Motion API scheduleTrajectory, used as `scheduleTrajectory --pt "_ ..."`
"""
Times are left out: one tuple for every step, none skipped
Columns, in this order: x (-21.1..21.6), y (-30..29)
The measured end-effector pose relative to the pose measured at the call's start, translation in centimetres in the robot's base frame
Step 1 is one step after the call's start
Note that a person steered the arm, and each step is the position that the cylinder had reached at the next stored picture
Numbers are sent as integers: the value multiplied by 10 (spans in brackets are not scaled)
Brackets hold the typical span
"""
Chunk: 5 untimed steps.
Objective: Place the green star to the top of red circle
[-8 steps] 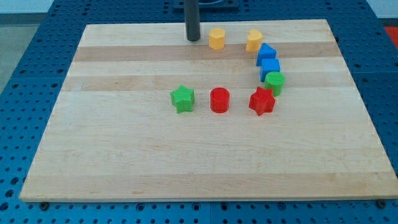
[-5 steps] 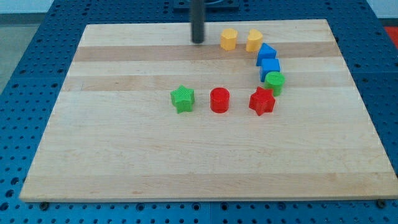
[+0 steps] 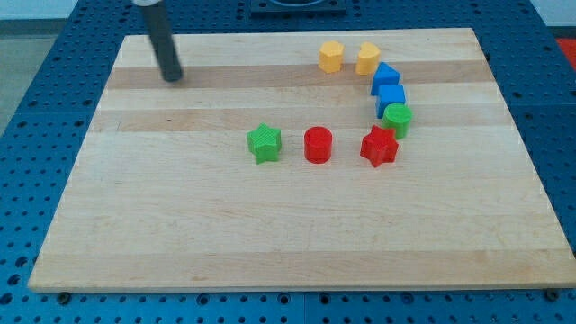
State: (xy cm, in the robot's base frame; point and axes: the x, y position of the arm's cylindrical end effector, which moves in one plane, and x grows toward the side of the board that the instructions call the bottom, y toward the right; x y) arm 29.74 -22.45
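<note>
My tip is a bare rod end with no jaws to open or close, and it touches no block, standing well up and to the view's left of the red circle. The green star sits just to the view's left of the red circle, level with it and apart. I judge the risk to be a push from the star's left, which would drive it into the red circle and perhaps on toward the red star beyond.
</note>
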Motion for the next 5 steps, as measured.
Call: scheduleTrajectory --pt "98 -34" --pt "213 -34" --pt "265 -26" --pt "262 21" --pt "246 83"
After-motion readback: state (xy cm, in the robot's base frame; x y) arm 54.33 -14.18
